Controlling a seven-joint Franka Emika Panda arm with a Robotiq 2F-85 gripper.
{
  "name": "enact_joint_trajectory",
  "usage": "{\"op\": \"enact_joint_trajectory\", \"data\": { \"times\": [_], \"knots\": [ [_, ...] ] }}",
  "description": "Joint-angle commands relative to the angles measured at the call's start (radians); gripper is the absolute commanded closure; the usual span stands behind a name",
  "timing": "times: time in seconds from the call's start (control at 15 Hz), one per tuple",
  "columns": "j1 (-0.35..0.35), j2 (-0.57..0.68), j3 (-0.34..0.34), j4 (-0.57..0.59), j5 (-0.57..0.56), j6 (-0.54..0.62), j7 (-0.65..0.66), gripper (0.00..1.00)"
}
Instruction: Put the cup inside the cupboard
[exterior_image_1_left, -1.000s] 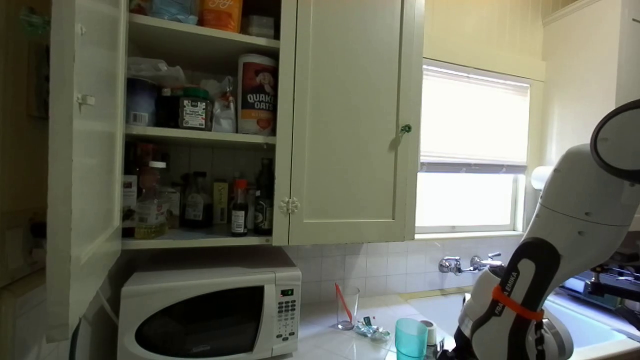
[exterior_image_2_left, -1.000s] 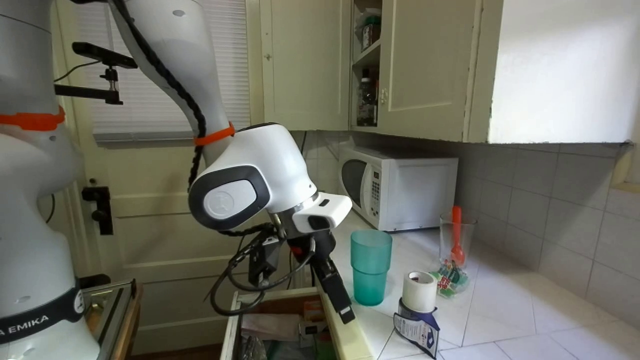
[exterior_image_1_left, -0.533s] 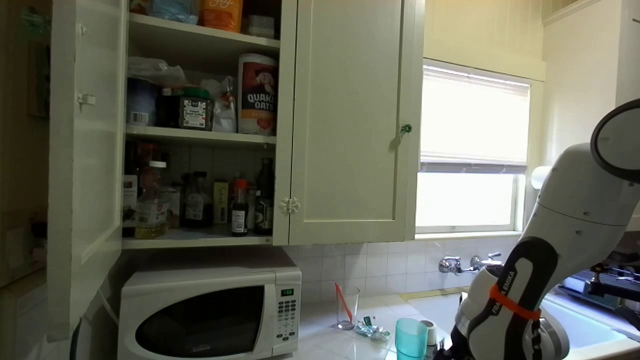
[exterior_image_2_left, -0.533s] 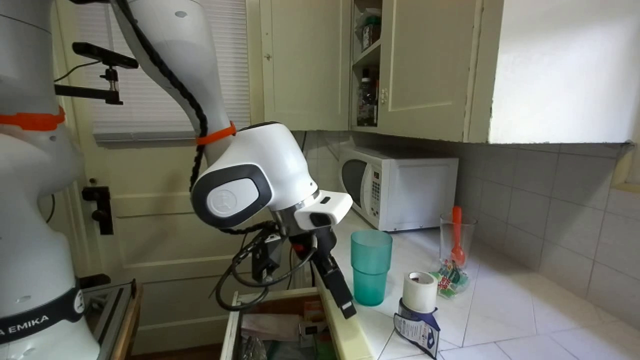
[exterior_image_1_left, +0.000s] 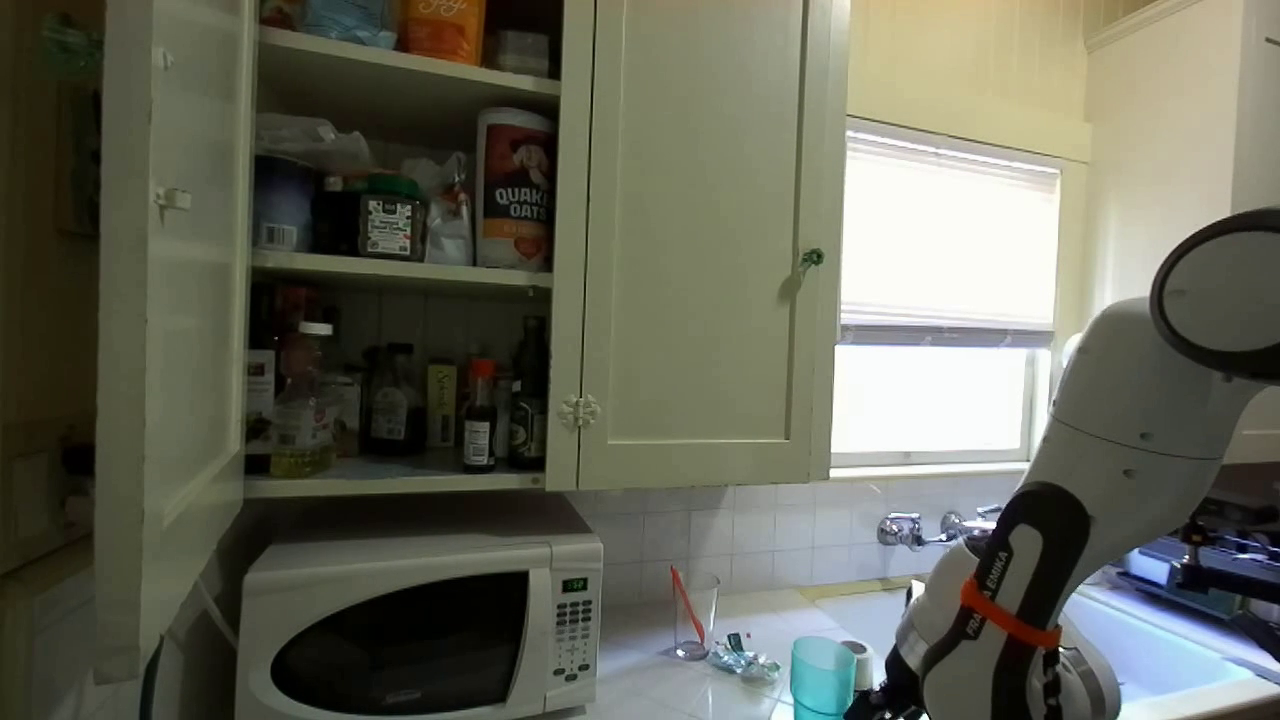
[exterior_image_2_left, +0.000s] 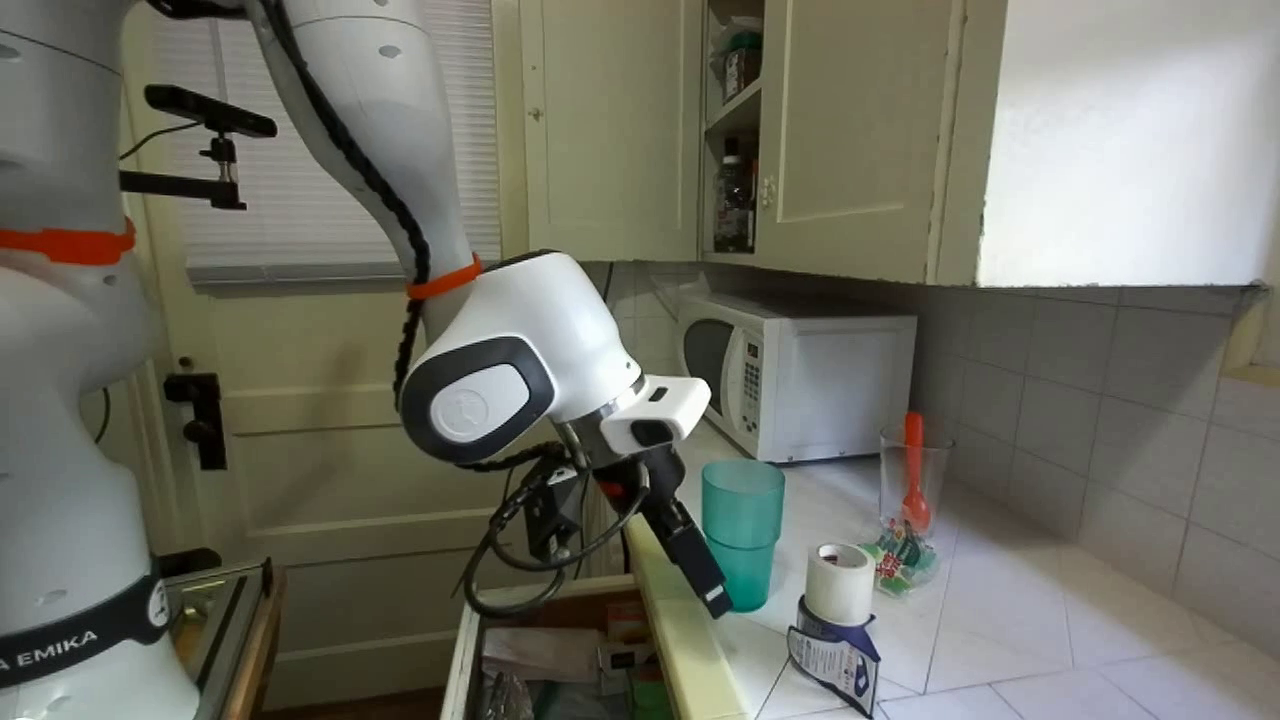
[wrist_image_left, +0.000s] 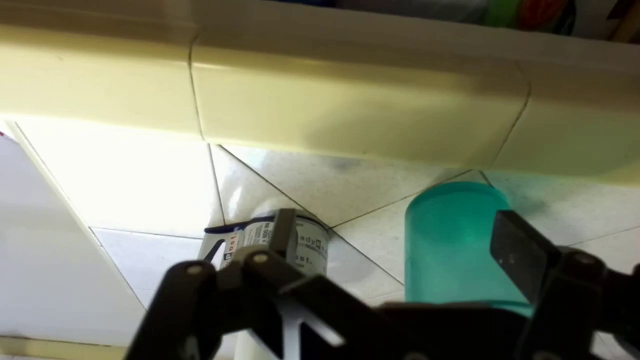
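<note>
One cup (exterior_image_1_left: 822, 680) stood on the counter (exterior_image_1_left: 640, 650) in an exterior view; one cupboard (exterior_image_1_left: 690, 230) hung higher than the cup and well apart, one of its two visible doors (exterior_image_1_left: 195, 330) already wide, so I judged only the way in ready, with grasping, lifting and shelving left. One microwave (exterior_image_1_left: 420, 640) stood well apart from the cup. In an exterior view I counted one roll (exterior_image_2_left: 838, 590) and one packet (exterior_image_2_left: 905, 560) near the cup, and one glass (exterior_image_2_left: 937, 480) with one spoon (exterior_image_2_left: 916, 510) farther from it. In the wrist view the one gripper (wrist_image_left: 395, 235) had both fingers (wrist_image_left: 520, 252) spread, clutching nothing; whether one touched the cup, I couldn't tell.
</note>
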Motion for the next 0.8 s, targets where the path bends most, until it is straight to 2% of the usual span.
{"op": "enact_joint_trajectory", "data": {
  "times": [0.0, 0.27, 0.73],
  "knots": [
    [0.058, 0.108, -0.036, 0.018, 0.055, 0.151, -0.037, 0.0],
    [0.048, 0.157, 0.019, 0.023, 0.05, 0.215, -0.062, 0.0],
    [0.091, 0.232, 0.014, 0.071, 0.107, 0.3, -0.098, 0.0]
  ]
}}
